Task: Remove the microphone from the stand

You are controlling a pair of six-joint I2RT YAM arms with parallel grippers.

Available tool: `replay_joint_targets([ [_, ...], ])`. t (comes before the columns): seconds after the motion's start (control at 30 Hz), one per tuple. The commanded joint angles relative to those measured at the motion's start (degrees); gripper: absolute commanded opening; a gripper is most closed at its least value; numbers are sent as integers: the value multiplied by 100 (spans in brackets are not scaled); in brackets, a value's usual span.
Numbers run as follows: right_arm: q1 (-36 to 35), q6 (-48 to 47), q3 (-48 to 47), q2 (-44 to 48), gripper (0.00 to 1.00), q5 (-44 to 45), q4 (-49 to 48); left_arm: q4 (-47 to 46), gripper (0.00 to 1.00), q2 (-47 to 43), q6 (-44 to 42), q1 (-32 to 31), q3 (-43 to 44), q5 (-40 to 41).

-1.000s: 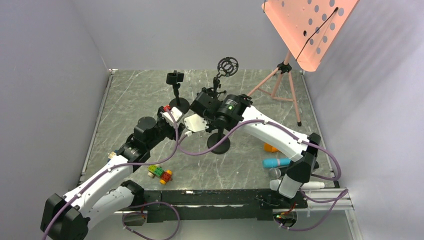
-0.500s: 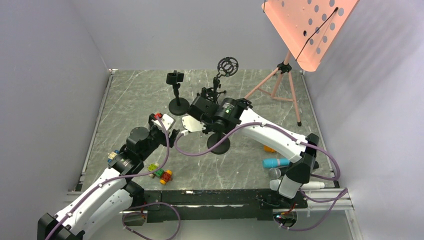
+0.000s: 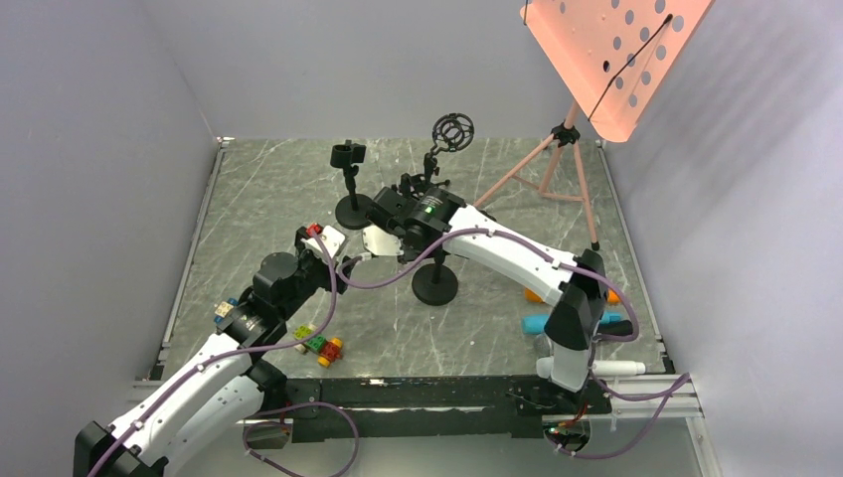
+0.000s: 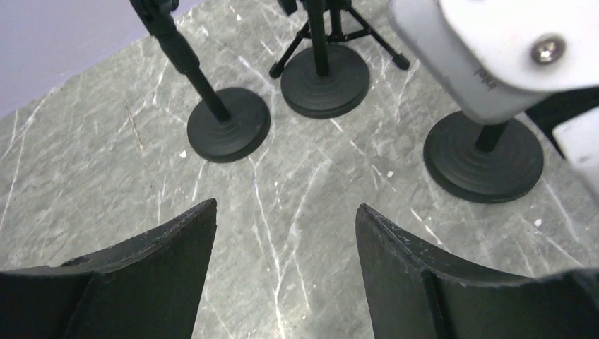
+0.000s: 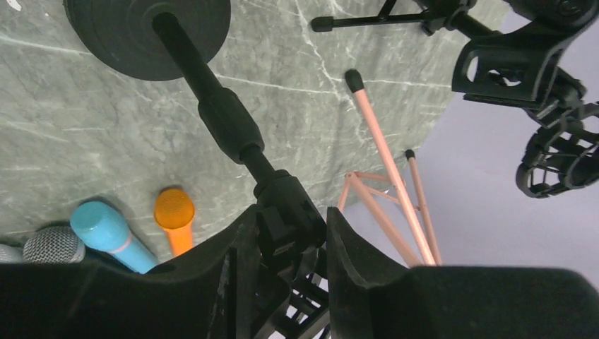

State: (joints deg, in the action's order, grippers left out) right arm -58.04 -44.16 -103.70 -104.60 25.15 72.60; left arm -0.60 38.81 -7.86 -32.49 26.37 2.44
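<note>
One stand [image 5: 222, 120], pinched in the right hand [image 5: 286, 212], has neighbouring stands [image 5: 537, 63] close.

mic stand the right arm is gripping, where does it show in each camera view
Top external: mic stand at centre, its round base just below the right arm.
Left wrist: right side, base under the right arm's white casing.
Right wrist: base at top left, pole running down to its head between the fingers.
Shared landmark: the white-veined grey marble table.
</note>
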Motion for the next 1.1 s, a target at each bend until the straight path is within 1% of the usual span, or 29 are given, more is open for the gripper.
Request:
replay_joint_targets([
  [0.0, 13, 655, 35, -421, 0, -1613, 330, -11, 76, -93, -6, -20, 13, 193],
  [0.17, 64, 733, 62, -446, 0, -1643, 277, -45, 79, -37, 65, -29, -20, 252],
  [0.2, 67, 741, 31, -447, 3, -1582, 264, -53, 80, -25, 90, -26, -32, 261],
  [0.23, 84, 735, -23, -439, 12, -1509, 252, -56, 81, -22, 116, -29, -42, 278],
  [0.27, 101, 707, -97, -433, 20, -1488, 247, -54, 82, 6, 125, -23, -43, 306],
  [0.37, 143, 701, -330, -404, 34, -1589, 267, -21, 82, 76, 113, -18, 0, 333],
  [0.4, 144, 717, -383, -413, 36, -1659, 295, -16, 82, 124, 111, -19, 14, 338],
  [0.47, 144, 762, -380, -425, 35, -1798, 305, -33, 82, 186, 79, -12, 55, 337],
  [0.57, 180, 788, -333, -515, 24, -1927, 332, -86, 82, 268, 72, 5, 79, 344],
  [0.6, 198, 794, -335, -552, 22, -1966, 327, -89, 82, 282, 74, 8, 79, 337],
  [0.83, 213, 934, -411, -855, 21, -2070, 299, -112, 82, 213, 48, 17, -8, 397],
  [1.0, 217, 987, -471, -938, 22, -1959, 288, -122, 83, 146, -34, 15, -62, 454],
  [1.03, 215, 996, -519, -940, 25, -1824, 271, -158, 84, 151, -33, 19, -82, 471],
  [1.07, 220, 963, -591, -917, 34, -1659, 258, -175, 85, 160, -25, 32, -79, 505],
])
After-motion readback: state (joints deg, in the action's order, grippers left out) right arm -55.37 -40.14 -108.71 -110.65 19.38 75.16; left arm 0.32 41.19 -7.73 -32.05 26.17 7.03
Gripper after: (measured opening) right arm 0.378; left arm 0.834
